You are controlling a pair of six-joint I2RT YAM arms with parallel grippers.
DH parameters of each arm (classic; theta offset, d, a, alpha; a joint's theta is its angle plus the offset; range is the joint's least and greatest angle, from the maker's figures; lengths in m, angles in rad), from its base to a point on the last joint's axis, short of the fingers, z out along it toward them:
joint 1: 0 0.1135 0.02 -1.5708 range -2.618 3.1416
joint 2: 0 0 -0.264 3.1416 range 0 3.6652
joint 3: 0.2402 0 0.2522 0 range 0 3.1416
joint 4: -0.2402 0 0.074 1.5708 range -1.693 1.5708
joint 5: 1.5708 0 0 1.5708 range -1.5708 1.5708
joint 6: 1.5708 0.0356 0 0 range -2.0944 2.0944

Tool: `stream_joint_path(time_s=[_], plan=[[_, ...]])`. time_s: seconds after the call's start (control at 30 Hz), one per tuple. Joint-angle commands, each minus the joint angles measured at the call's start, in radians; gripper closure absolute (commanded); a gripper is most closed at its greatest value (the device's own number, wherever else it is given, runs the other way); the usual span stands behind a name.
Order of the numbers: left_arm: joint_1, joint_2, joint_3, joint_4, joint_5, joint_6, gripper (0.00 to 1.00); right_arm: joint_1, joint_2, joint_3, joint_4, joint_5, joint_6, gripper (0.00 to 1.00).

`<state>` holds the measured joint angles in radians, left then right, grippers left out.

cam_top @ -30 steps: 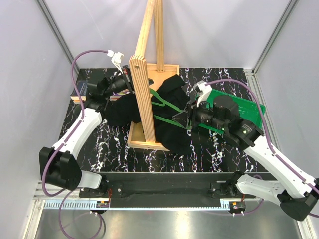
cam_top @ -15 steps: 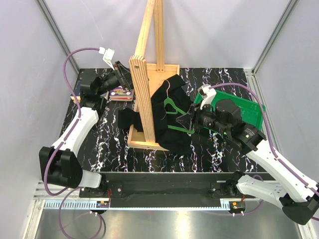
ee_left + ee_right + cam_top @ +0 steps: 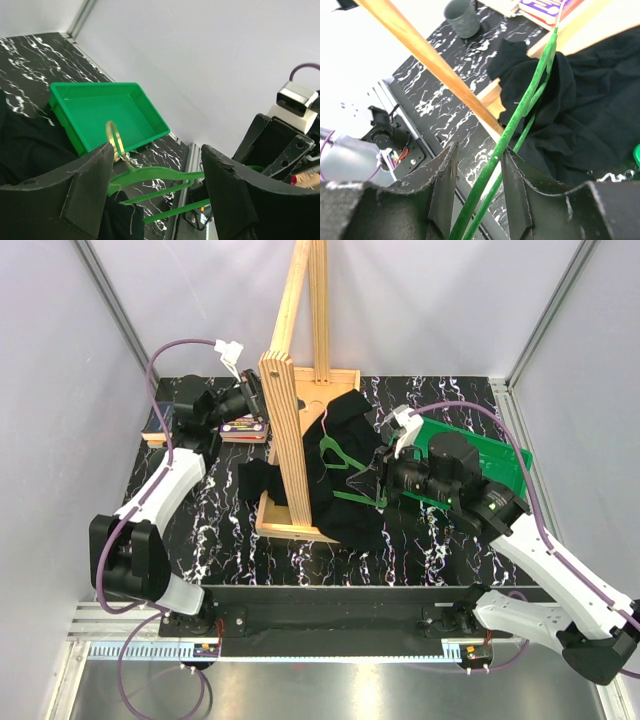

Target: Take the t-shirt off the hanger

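Right of the wooden stand [image 3: 285, 440], my right claw [image 3: 378, 483] is clamped on the green hanger [image 3: 342, 458], holding it tilted over the t-shirt [image 3: 355, 525], which lies heaped on the table [image 3: 420, 540] around the stand's base. Left of the stand, my left claw [image 3: 255, 400] hangs with its jaws wide apart, gripping nothing. Whether an end of the hanger is caught in fabric I cannot tell. To finish cleanly, I would lift the hanger up and away from the stand, slowly, watching for cloth dragging along, and pin the shirt with the left claw if it follows.
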<state>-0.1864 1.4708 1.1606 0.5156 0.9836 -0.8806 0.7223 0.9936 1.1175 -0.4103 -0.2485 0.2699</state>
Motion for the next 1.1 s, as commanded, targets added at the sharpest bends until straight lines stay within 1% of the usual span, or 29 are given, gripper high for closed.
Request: stream_joint_path(time_s=[0.0,0.07,0.3,0.37,0.47,0.57,0.7,0.8,0.83,0.9,0.93,0.97,1.03,1.07], plan=[[-0.045,-0.018,0.043,-0.024,0.017,0.046,0.25,-0.003,0.031,0.094,0.041,-0.11,-0.08,1.0],[-0.056,-0.021,0.056,-0.092,-0.005,0.098,0.25,-0.003,0.046,0.116,0.039,-0.139,-0.087,1.0],[-0.056,-0.024,0.065,-0.153,-0.036,0.137,0.25,-0.003,0.043,0.133,0.036,-0.149,-0.103,1.0],[-0.048,-0.043,0.056,-0.149,-0.056,0.146,0.25,-0.003,0.031,0.128,0.028,-0.134,-0.103,1.0],[-0.032,-0.064,0.057,-0.137,-0.046,0.134,0.25,-0.004,0.004,0.11,0.004,-0.098,-0.094,1.0],[-0.01,-0.089,0.059,-0.152,-0.056,0.158,0.24,-0.003,-0.039,0.082,-0.005,-0.083,-0.092,1.0],[0.011,-0.073,0.059,-0.143,-0.054,0.144,0.24,-0.003,-0.065,0.074,-0.03,-0.081,-0.1,1.0],[0.01,-0.049,0.039,-0.063,-0.037,0.086,0.23,-0.003,-0.058,0.085,-0.036,-0.098,-0.112,1.0],[0.007,-0.04,0.028,-0.033,-0.017,0.039,0.23,-0.003,-0.046,0.093,-0.038,-0.104,-0.115,1.0],[0.005,-0.012,0.021,0.061,0.006,-0.009,0.23,-0.003,-0.033,0.099,-0.038,-0.115,-0.121,1.0],[0.002,-0.001,0.007,0.099,0.022,-0.056,0.23,-0.003,-0.024,0.105,-0.038,-0.118,-0.124,1.0],[0.002,0.0,-0.001,0.186,0.032,-0.084,0.23,-0.003,-0.02,0.108,-0.039,-0.124,-0.126,1.0],[-0.002,0.011,-0.021,0.309,0.052,-0.159,0.23,-0.003,-0.012,0.114,-0.038,-0.124,-0.127,1.0],[-0.005,0.011,-0.022,0.329,0.058,-0.175,0.23,-0.003,-0.013,0.114,-0.038,-0.123,-0.129,1.0]])
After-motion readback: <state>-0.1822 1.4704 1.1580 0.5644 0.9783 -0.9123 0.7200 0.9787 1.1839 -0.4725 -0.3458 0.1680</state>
